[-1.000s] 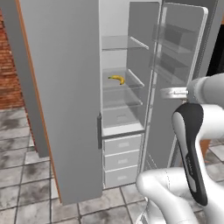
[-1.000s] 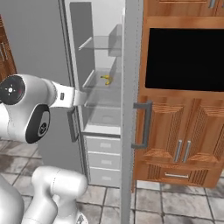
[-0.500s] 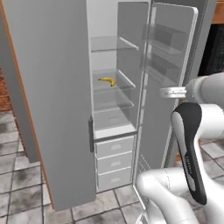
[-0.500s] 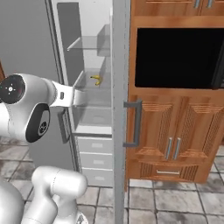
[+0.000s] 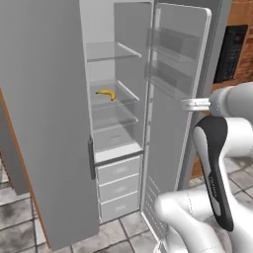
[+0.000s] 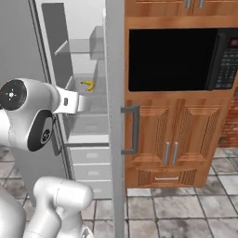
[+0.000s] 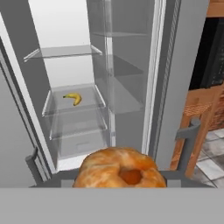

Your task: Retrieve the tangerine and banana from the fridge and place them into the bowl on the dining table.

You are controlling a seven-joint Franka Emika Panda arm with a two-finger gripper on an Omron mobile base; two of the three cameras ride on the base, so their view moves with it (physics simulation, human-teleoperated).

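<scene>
**Tangerine in the gripper, banana on the shelf ahead**

In your hand view the tangerine (image 7: 120, 168) sits right at the gripper (image 7: 120, 180), filling the space where the fingertips would show, so the gripper looks to be pinching it; the tips themselves are hidden behind the fruit. Beyond the gripper and up to its left, the fridge (image 5: 54, 123) stands with its right door open. The banana (image 7: 73, 98) lies on a glass shelf (image 7: 74, 105) inside, well apart from the gripper. Below that shelf you see white drawers (image 5: 118, 188). To the gripper's right are wooden cabinets (image 6: 181, 139) and a dark microwave (image 6: 179, 58).
</scene>
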